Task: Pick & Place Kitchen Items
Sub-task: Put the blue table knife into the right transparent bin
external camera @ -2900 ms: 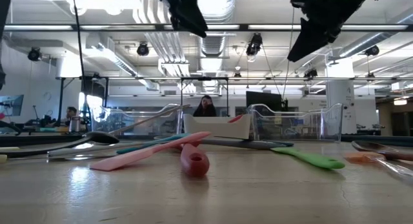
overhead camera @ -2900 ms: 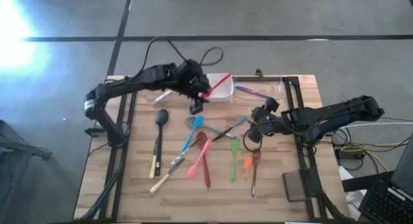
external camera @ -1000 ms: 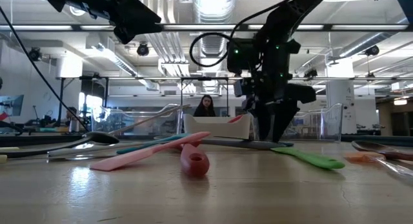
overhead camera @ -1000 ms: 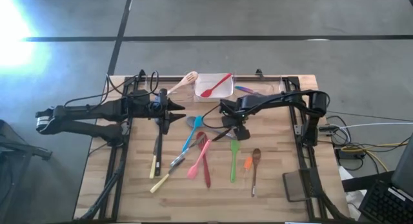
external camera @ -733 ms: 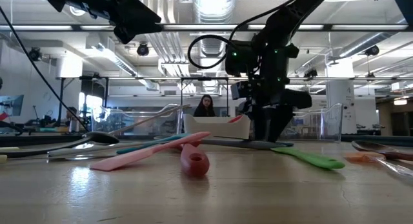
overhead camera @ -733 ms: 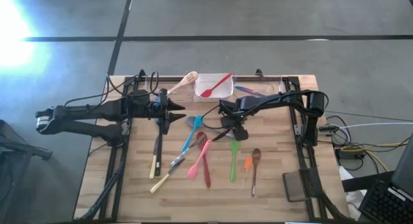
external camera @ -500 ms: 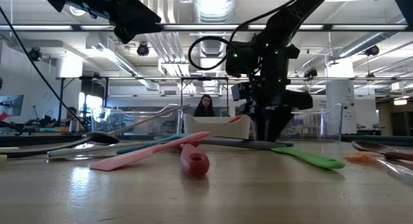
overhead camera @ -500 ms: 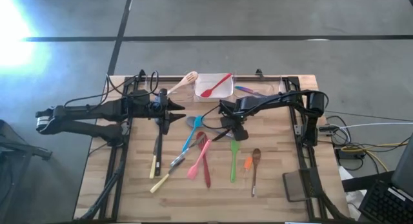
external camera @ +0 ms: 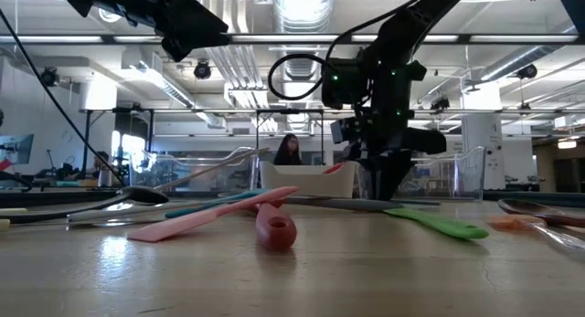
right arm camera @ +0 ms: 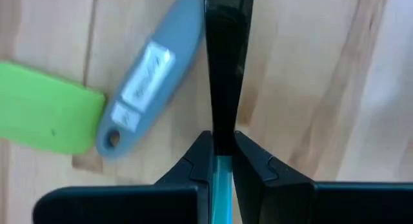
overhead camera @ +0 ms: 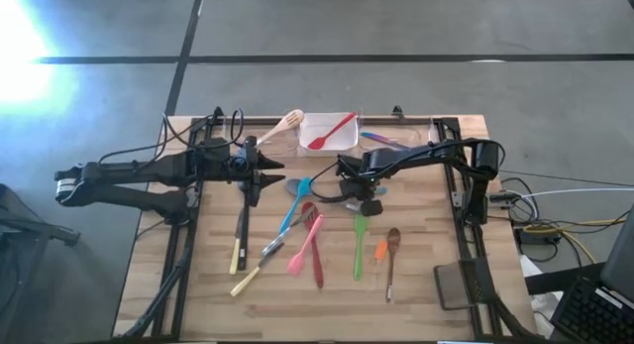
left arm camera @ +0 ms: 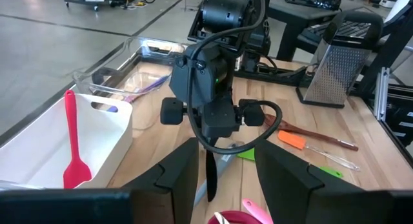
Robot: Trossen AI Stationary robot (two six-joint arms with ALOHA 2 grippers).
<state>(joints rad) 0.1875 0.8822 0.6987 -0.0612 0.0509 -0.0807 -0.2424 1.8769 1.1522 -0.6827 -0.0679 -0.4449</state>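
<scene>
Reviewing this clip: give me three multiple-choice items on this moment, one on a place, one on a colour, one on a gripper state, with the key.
1. Where is the red spatula?
A. in the white tray
B. on the floor
C. in the left gripper

2. What colour is the utensil lying beside the grey handle in the right wrist view?
A. pink
B. green
C. yellow

3. How is the right gripper?
A. wide open
B. shut on a thin teal-handled utensil
C. out of view

Key: A, it lies inside the tray; B, green spatula at the handle's end; B, fingers pinch the strip.
</scene>
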